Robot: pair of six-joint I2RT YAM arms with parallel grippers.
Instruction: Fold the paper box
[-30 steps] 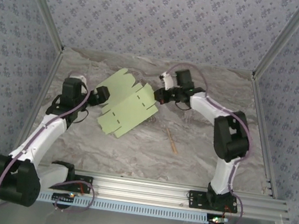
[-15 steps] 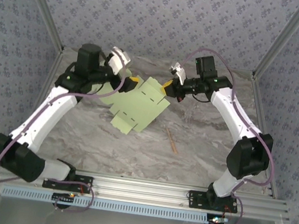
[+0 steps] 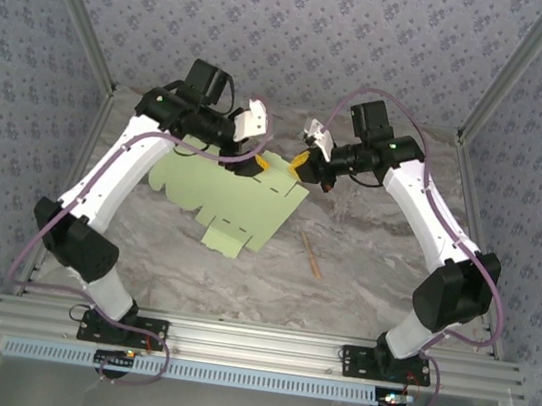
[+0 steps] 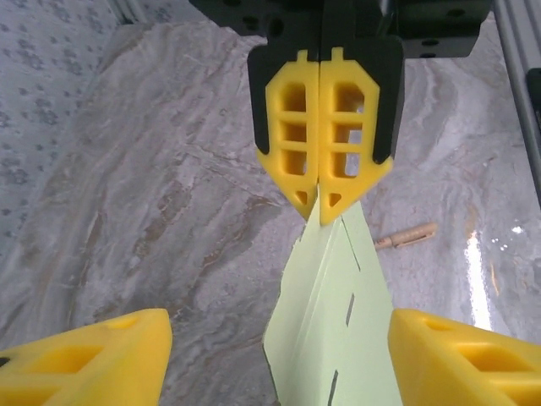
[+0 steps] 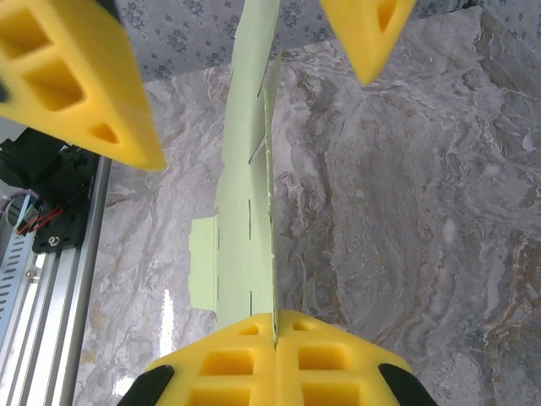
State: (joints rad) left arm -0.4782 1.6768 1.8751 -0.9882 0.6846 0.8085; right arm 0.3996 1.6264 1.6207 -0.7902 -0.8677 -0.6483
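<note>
Over the table, paper box (flat sheet) pinched in right jaws, left jaws apart

The paper box, unfolded as a flat sheet, is raised over the far middle of the table. The right gripper pinches its far right corner. The left gripper is just to the left of the right one, at the sheet's far edge, with its fingers spread to either side of the sheet. From the two grippers the sheet reaches left and toward the near side. A stick lies on the table, right of the sheet's near corner and apart from it. Both arms rise from a rail along the near edge.
</note>
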